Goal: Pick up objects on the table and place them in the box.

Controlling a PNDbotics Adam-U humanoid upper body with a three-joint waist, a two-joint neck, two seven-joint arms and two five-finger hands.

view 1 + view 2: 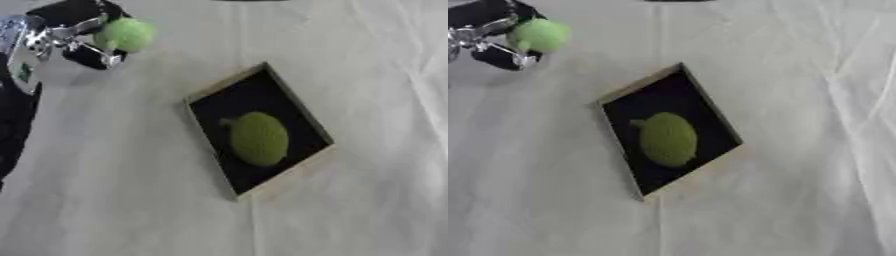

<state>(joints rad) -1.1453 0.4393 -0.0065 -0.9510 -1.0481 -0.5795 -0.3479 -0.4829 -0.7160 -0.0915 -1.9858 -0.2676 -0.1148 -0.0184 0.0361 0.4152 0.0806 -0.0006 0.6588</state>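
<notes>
My left hand (74, 32) is at the upper left, its black and silver fingers curled round a small round light-green fruit (129, 34). The fruit sticks out to the right of the fingers, above the white cloth. To the lower right lies a shallow tan box (282, 181) with a black inside, set at a slant in the middle of the table. A larger, darker green oval fruit (257, 138) with a short stem lies inside it. My right hand shows in neither view.
A white, creased cloth (367, 90) covers the whole table. My left arm (13, 115) runs down the left edge of the left eye view. Bare cloth lies on all sides of the box.
</notes>
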